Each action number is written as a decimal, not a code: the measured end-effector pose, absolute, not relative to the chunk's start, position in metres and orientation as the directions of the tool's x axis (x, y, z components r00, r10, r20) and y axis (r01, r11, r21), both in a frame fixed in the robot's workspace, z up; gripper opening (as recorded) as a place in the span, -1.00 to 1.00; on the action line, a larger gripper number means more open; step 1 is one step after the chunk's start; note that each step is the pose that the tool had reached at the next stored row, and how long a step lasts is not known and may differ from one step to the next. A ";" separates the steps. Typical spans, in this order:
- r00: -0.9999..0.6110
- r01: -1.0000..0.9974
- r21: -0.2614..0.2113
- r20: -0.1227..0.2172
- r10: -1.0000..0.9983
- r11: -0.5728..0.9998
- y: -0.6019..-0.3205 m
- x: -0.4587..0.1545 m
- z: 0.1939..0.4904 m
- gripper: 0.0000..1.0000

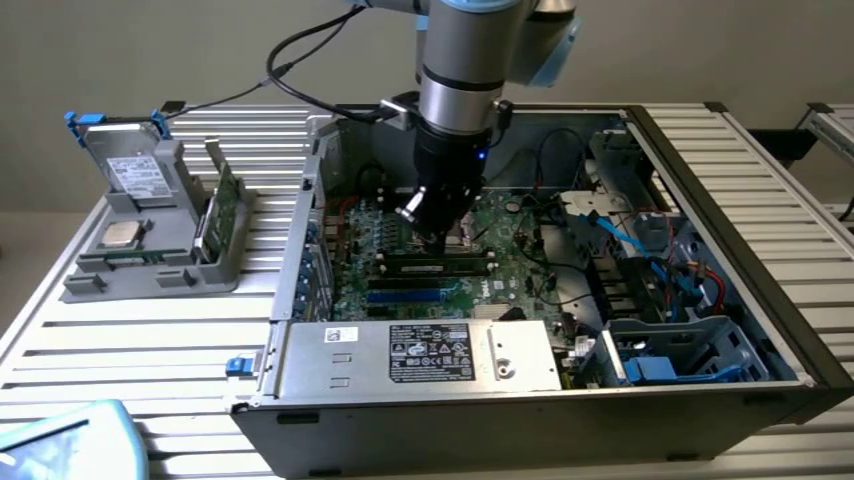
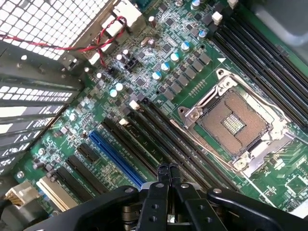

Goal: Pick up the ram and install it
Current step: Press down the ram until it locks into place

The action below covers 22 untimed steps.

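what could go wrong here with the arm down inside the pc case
The shut pincer sits low over the memory slots, so a small sideways slip could scrape the motherboard parts around them. The open processor socket lies exposed right beside those slots and might get knocked. In the exterior view a ram stick lies in a slot below the pincer; whether it is fully seated cannot be told, and pressing off-centre may stress it.

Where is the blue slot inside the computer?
Look into the open computer case, down at the green motherboard on its floor. Next to the long black slots lies the blue slot. It is long and thin like them, but bright blue where they are black.
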State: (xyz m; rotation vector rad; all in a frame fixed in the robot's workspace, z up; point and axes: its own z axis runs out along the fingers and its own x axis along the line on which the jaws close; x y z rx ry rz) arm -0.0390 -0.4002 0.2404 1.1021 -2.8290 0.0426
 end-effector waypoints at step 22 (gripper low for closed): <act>-0.897 -0.438 -0.008 0.072 -0.436 0.899 -0.400 -0.039 0.240 -0.79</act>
